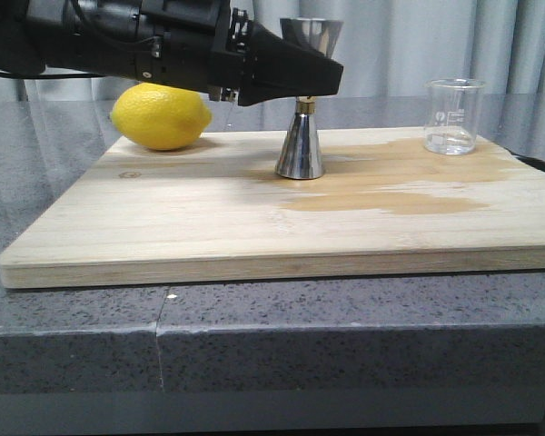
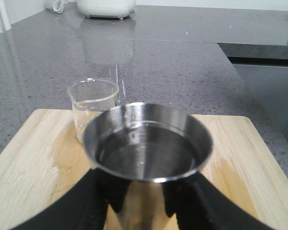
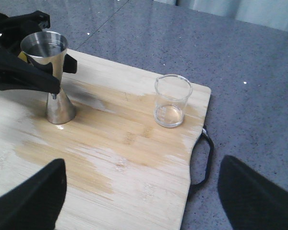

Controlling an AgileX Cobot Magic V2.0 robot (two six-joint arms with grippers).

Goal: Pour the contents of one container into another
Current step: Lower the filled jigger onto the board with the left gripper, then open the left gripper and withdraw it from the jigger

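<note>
Beaker (image 1: 454,115) sits upright near the cutting board's (image 1: 163,227) far right corner, well apart from my jigger (image 1: 302,136), which stands mid-board with liquid in its upper cup. I see my left gripper (image 1: 295,77) clamped on that cup; my right gripper (image 3: 139,201) hangs spread, holding nothing. Lemon (image 1: 161,115) rests at the far left corner.

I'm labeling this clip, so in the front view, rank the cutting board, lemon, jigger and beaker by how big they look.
1. Cutting board, by far the largest.
2. Jigger, tallest item, partly hidden by the left hand.
3. Lemon, close to the jigger in area, so that order is unsure.
4. Beaker, the smallest.
</note>
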